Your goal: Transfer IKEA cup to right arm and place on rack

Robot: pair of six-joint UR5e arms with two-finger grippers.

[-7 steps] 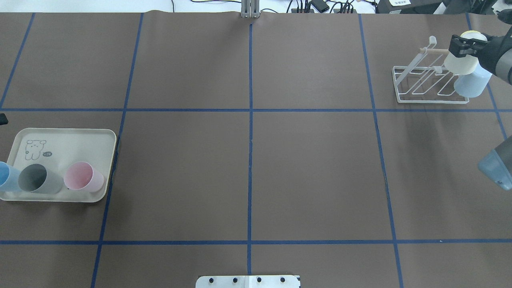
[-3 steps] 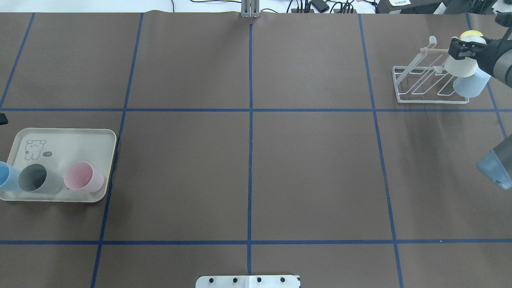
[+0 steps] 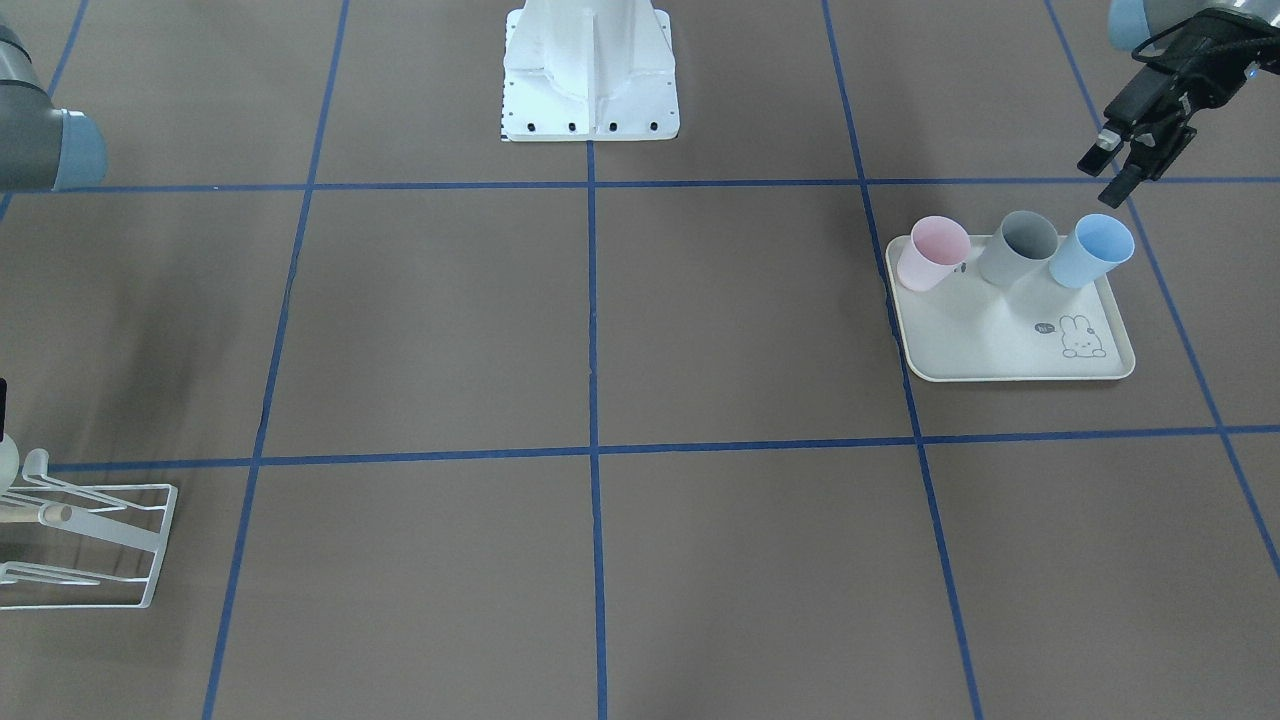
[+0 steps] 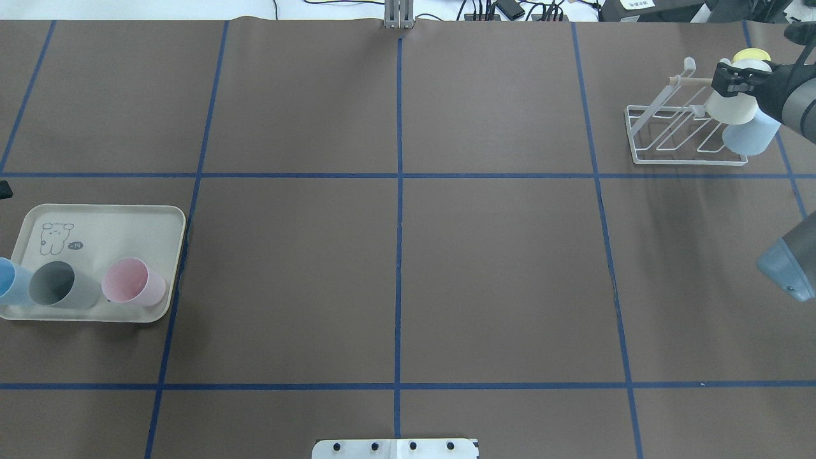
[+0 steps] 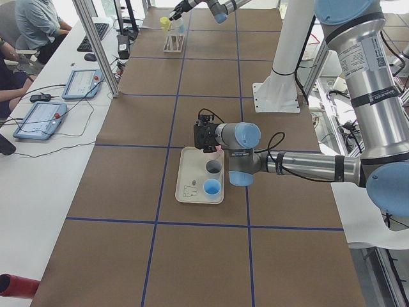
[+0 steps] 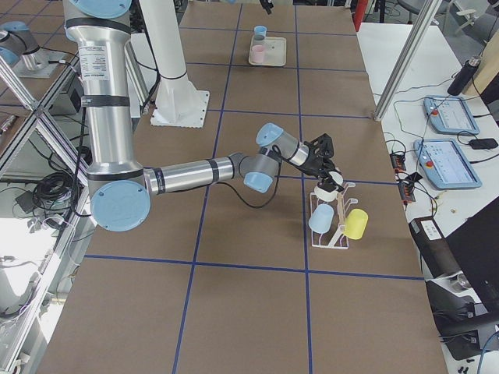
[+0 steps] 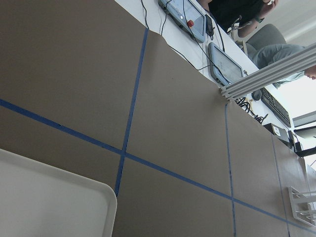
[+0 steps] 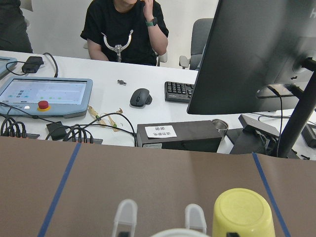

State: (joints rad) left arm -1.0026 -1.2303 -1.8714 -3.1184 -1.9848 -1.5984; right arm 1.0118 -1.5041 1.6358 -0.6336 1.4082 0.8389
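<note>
Worktop [image 4: 497,268] w/ brown mat: right arm [image 4: 797,102] stretches over rack [image 4: 688,137], end effector [image 4: 739,73] clamped on cream cup [image 4: 732,108], now lower vs 1 s ago.

Tray [image 4: 108,229] of cups [image 4: 60,284] far left, rack [image 4: 676,137] far right, well apart.

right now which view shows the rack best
Overhead exterior: the rack shows largest, prongs distinct. Exterior right has it whole but smaller; front-facing crops it; exterior left shows it tiny; wrist views catch only bits.
</note>
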